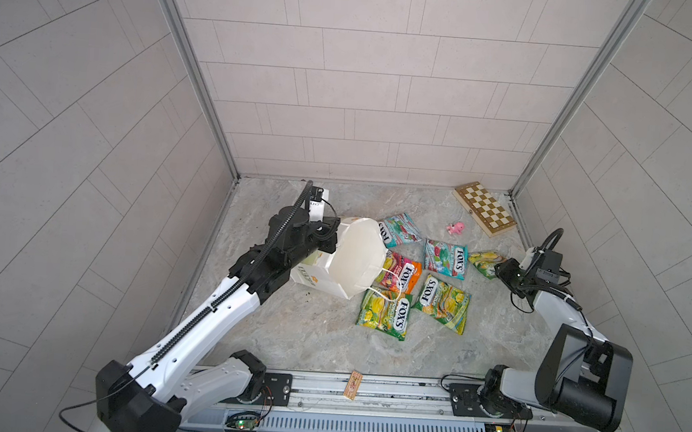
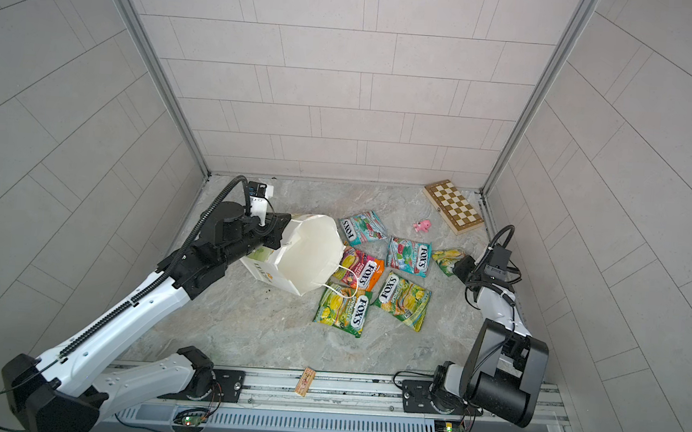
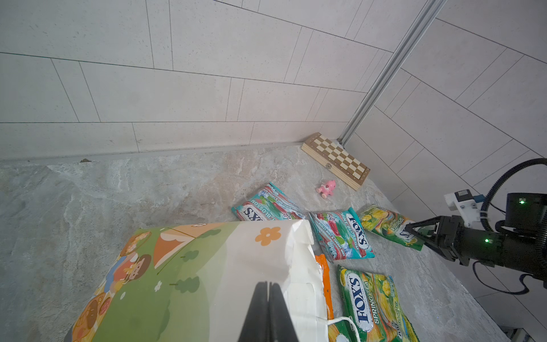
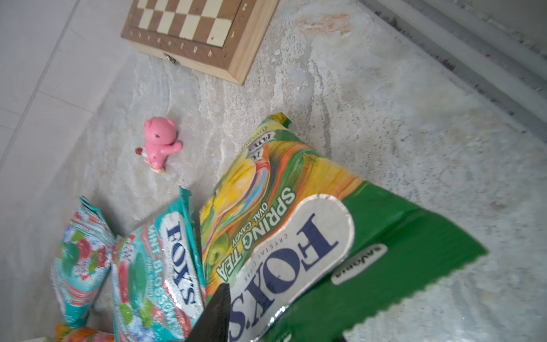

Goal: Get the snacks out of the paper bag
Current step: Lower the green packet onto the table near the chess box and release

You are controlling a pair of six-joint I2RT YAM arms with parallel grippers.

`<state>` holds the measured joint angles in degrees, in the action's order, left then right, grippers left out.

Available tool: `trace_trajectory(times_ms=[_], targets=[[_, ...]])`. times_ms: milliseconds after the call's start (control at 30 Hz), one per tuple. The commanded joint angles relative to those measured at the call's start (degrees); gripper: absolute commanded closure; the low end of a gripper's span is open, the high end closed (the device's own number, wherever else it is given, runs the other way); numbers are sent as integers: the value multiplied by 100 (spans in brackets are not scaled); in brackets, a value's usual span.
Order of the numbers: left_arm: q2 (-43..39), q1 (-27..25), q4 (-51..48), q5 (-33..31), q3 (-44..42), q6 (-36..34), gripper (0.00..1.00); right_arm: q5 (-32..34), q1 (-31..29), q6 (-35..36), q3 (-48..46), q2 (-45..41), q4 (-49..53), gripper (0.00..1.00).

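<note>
left claw is clenched on the rim of the paper bag — the bag is tipped over left of the table's middle, its white mouth gaping to the right. the cord handles trail over an orange-pink packet and a green packet right at the mouth. more snacks lie out on the table: two teal-red packets behind and another green one just beside. over on the right, the right claw has its jaws parted — it straddles the edge of a yellow-green packet without pinching it. a pink toy and a checkered board sit at the back right.
</note>
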<state>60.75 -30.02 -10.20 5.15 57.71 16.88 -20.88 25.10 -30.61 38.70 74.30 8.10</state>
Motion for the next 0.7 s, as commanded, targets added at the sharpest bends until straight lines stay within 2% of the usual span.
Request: trace_trajectory(times_ms=[0, 233, 400, 533, 667], targets=[[-28, -13, 17, 18, 118, -88, 100, 364, 25, 46, -135, -301, 346, 52], [-39, -13, 13, 21, 118, -80, 100, 1250, 28, 130, -498, -1014, 768, 35], [-47, -17, 13, 51, 126, -78, 100, 1620, 26, 127, -738, -1674, 856, 32], [-51, -11, 20, 82, 126, -62, 100, 647, 21, 114, -866, -2020, 529, 31], [-74, -13, 67, 184, 124, -24, 100, -204, -48, 64, -843, -1931, 448, 32]])
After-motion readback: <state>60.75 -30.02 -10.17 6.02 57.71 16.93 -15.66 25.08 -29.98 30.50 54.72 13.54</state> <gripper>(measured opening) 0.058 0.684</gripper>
